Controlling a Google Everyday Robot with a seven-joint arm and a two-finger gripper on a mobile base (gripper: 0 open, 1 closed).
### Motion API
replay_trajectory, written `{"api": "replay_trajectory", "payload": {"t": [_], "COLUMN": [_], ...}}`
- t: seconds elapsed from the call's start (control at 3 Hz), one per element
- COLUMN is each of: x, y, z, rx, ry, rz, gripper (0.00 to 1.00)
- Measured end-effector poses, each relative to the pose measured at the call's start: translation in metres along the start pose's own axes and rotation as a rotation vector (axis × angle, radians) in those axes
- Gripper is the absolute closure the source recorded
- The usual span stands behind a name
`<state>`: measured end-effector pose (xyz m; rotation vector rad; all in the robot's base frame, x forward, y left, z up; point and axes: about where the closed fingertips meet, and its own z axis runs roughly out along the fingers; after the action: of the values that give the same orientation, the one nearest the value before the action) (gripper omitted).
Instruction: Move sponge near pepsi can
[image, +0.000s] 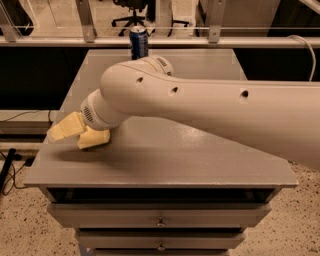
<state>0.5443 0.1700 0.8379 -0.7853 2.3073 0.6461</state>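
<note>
The grey cabinet is the biggest thing here. Its flat worktop (175, 160) fills the middle of the view, with two drawers (160, 215) below the front edge, each with a small knob.

The robot's thick white arm (200, 105) comes in over the right edge and crosses the worktop on a slant towards the left edge. It covers much of the right and middle of the surface.

At the end of the arm, past a ribbed wrist, the pale yellow gripper (70, 129) sits at the left edge, nearer the front-left corner than the back-left one, and part of it reaches out beyond that edge. I cannot tell whether it is apart or together, but it is not clamped on anything.

A blocky pale yellow piece, which appears to be the sponge (94, 139), lies low on the worktop just under the wrist. It is up against the gripper, near the left edge and a little back from the front edge. Its outline there is hard to separate from the gripper.

The pepsi can (139, 42) stands upright at the back edge, left of the middle. It is well apart from the sponge, and the arm's elbow bulges between them.

A thin white cable (305, 50) loops beyond the back-right corner.
</note>
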Motion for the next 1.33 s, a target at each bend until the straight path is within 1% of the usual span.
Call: {"api": "replay_trajectory", "payload": {"t": [0.33,0.67,1.0,1.33], "x": [0.001,-0.009,-0.012,-0.013], "y": [-0.005,-0.017,-0.027,-0.034], "z": [-0.003,-0.018,-0.022,-0.025], "rx": [0.04,0.111,0.165,0.192], "ry": [0.005,0.007,0.034,0.045], "rz": [0.023,-0.005,-0.054,-0.076], "gripper": [0.19,0.42,0.74,0.96]}}
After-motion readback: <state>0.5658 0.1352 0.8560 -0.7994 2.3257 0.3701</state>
